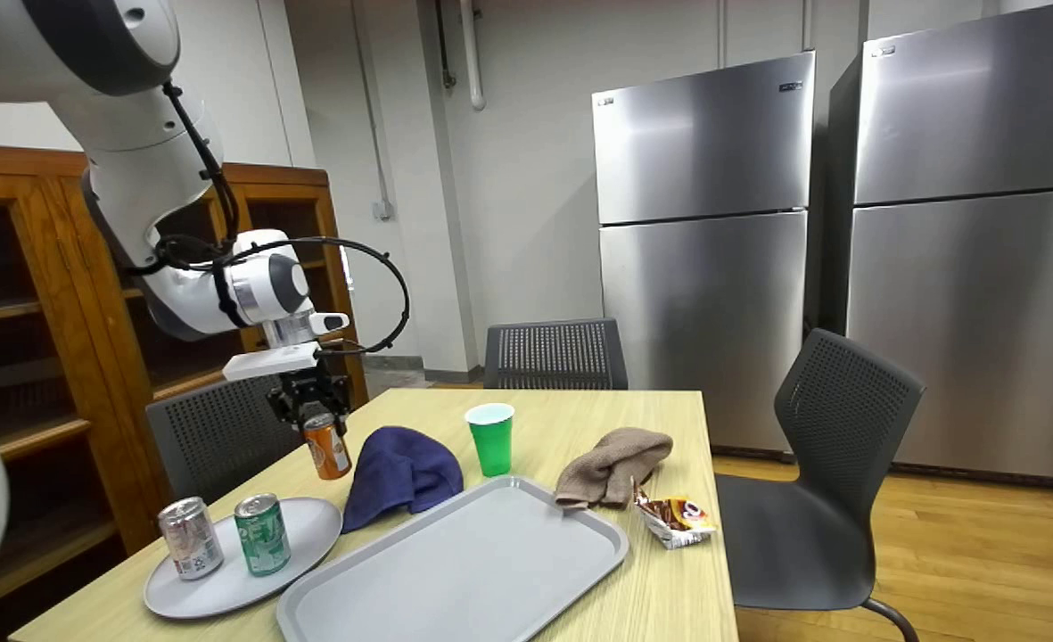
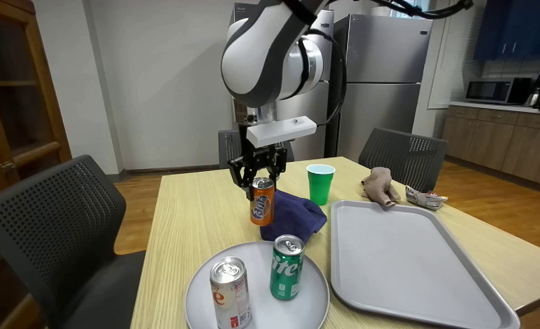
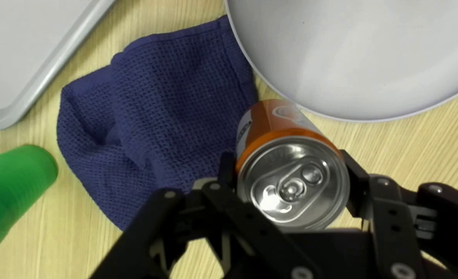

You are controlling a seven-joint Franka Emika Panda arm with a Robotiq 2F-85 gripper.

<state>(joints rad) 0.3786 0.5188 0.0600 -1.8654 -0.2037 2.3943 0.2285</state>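
We see the hand (image 2: 263, 188) spread only partway, its fingers (image 3: 358, 186) resting against opposite sides of an orange Fanta can (image 2: 261, 208), which it has hold of near the top. We find this can nearly upright, over the surface (image 2: 196, 201) and just beyond the far rim of a round plate (image 2: 260, 278); we cannot tell whether its base touches the surface. In an exterior view we see 2 more cans upright on the plate: a silver can (image 2: 231, 292) at the near left, and a green Sprite can (image 2: 287, 269) to its right and slightly farther off. Just right of the orange Fanta can we see a crumpled blue cloth (image 2: 297, 217), its edge meeting the plate's rim in the wrist view. Right of the plate lies a gray rectangular tray (image 2: 388, 246), and near its far left corner we see a green cup (image 2: 320, 185) standing upright. A brown cloth (image 2: 378, 185) touches the tray's far rim, with a snack bag (image 2: 424, 199) to the right of it. We also see a dark gray chair (image 2: 55, 237) at the near left, a steel refrigerator (image 2: 382, 109) at the far side, and a microwave (image 2: 489, 90) at the far right.
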